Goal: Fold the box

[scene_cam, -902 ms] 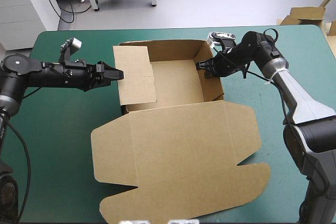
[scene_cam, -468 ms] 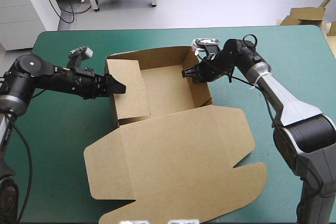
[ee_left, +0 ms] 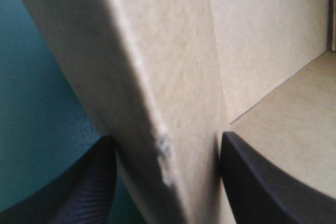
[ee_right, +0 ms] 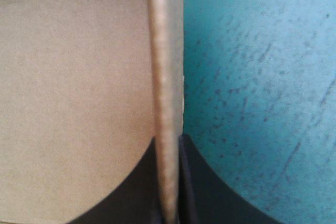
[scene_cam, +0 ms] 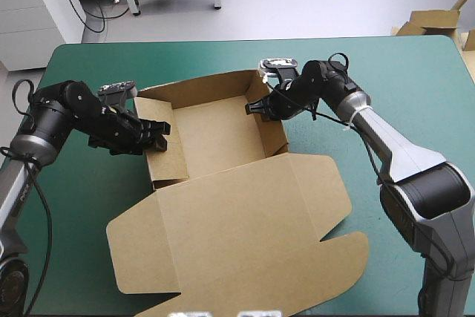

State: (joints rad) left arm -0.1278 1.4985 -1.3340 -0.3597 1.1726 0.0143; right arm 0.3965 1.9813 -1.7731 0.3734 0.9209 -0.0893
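High view: the box point(scene_cam: 219, 128) lies between both arms, tray open, lid point(scene_cam: 237, 235) flat on the near side. The left gripper point(scene_cam: 156, 137) grips its left wall point(scene_cam: 165, 155), the right gripper point(scene_cam: 256, 107) its right wall point(scene_cam: 272, 135).

Left wrist view: the thick wall runs straight ahead, with both fingers point(ee_left: 257, 177) pressed on it.

Right wrist view: the fingers point(ee_right: 131, 198) are nearly closed on the wall's edge.

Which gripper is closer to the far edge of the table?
Right. The right gripper holds the right wall of the box, nearer the far edge; the left gripper holds its left wall, farther toward the robot.
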